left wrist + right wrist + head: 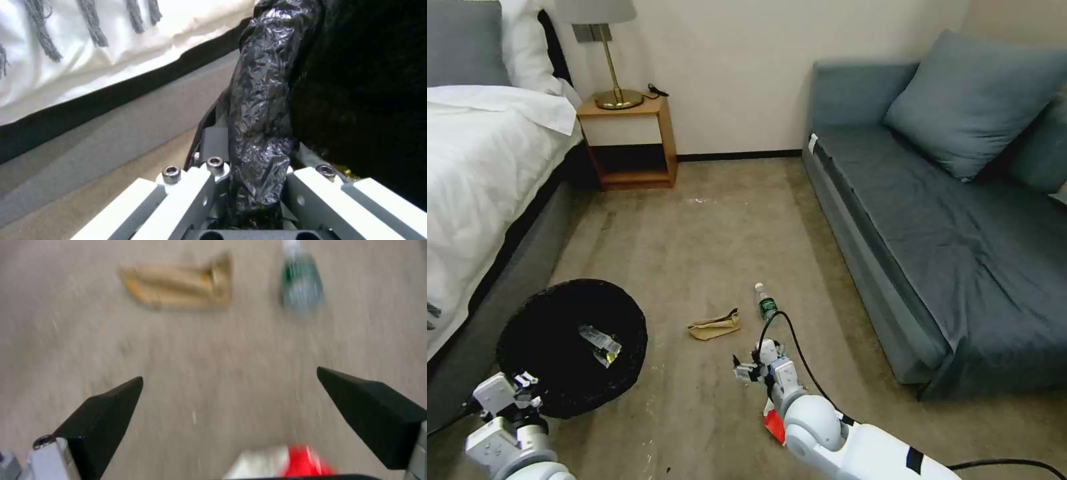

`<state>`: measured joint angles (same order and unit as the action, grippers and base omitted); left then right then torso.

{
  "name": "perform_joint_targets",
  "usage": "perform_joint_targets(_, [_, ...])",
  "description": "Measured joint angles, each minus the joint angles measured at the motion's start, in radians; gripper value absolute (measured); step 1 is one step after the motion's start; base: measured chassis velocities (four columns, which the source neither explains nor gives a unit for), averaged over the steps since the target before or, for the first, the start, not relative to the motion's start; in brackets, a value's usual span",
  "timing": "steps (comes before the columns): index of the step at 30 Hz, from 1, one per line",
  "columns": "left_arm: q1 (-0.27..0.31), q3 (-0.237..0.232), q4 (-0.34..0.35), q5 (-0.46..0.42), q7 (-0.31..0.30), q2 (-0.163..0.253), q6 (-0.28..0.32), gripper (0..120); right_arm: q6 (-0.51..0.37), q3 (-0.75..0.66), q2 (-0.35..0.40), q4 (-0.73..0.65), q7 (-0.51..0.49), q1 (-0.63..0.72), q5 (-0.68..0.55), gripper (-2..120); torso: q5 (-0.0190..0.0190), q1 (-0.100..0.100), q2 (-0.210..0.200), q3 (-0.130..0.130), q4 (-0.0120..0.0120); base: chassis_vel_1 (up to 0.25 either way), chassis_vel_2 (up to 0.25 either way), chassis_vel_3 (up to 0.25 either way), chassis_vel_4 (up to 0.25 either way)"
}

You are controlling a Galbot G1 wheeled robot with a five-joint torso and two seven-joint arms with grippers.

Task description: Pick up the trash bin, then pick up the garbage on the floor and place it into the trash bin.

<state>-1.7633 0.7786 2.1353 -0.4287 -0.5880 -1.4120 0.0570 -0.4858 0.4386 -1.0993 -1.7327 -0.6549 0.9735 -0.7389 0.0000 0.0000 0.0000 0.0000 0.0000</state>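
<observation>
Beige carpet (707, 220) runs between a white bed (474, 173) and a grey sofa (960, 220). Beside the bed, the left pincer (249, 200) clamps the bag-lined rim of the trash bin (560, 333), which holds a wrapper (600, 343). Over the floor, the right pincer (231, 413) gapes wide above a red-and-white wrapper (289, 466); beyond it lie a tan paper scrap (715, 325) and a green-labelled bottle (767, 307).

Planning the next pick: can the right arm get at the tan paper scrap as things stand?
Probably yes. The right pincer is open and empty over the red-and-white wrapper, and nothing lies between it and the tan paper scrap ahead; the bottle lies apart beside it.
</observation>
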Motion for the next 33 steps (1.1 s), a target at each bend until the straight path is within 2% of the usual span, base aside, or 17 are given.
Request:
perform_joint_targets(2, [-0.002, 0.001, -0.003, 0.003, 0.0, 0.001, -0.004, 3, -0.082, -0.006, -0.017, -0.016, -0.097, 0.013, -0.079, 100, 0.0, 0.0, 0.0, 0.0, 0.0, 0.0, 0.0, 0.0, 0.0])
perform_joint_targets(3, [-0.002, 0.001, -0.003, 0.003, 0.0, 0.001, -0.004, 3, -0.082, -0.006, -0.017, -0.016, -0.097, 0.013, -0.079, 100, 0.0, 0.0, 0.0, 0.0, 0.0, 0.0, 0.0, 0.0, 0.0])
perform_joint_targets(7, [-0.008, 0.007, -0.006, 0.004, 0.0, 0.004, -0.013, 3, -0.187, -0.017, -0.051, -0.019, -0.222, 0.021, -0.171, 100, 0.0, 0.0, 0.0, 0.0, 0.0001, 0.0, 0.0, 0.0, 0.0])
perform_joint_targets(13, [-0.013, 0.011, -0.012, 0.005, -0.001, 0.005, -0.023, 3, -0.241, -0.025, -0.084, 0.017, -0.294, 0.025, -0.225, 100, 0.0, 0.0, 0.0, 0.0, 0.0001, 0.0, 0.0, 0.0, 0.0])
perform_joint_targets(18, [-0.016, 0.011, -0.018, 0.006, -0.002, 0.005, -0.028, 3, -0.249, -0.03, -0.098, 0.064, -0.291, 0.035, -0.209, 100, -0.0001, 0.0, 0.0, 0.0, 0.0001, 0.0, 0.0, 0.0, 0.0])
perform_joint_targets(25, [-0.022, 0.011, -0.019, 0.006, -0.002, 0.005, -0.035, 3, -0.223, -0.063, -0.132, 0.197, -0.208, 0.031, -0.117, 100, 0.0, 0.0, 0.0, 0.0, 0.0001, 0.0, 0.0, 0.0, 0.0])
perform_joint_targets(33, [-0.023, 0.011, -0.019, 0.006, -0.002, 0.005, -0.037, 3, -0.215, -0.093, -0.145, 0.273, -0.126, 0.02, -0.084, 99, 0.0, 0.0, 0.0, 0.0, 0.0001, 0.0, 0.0, 0.0, 0.0])
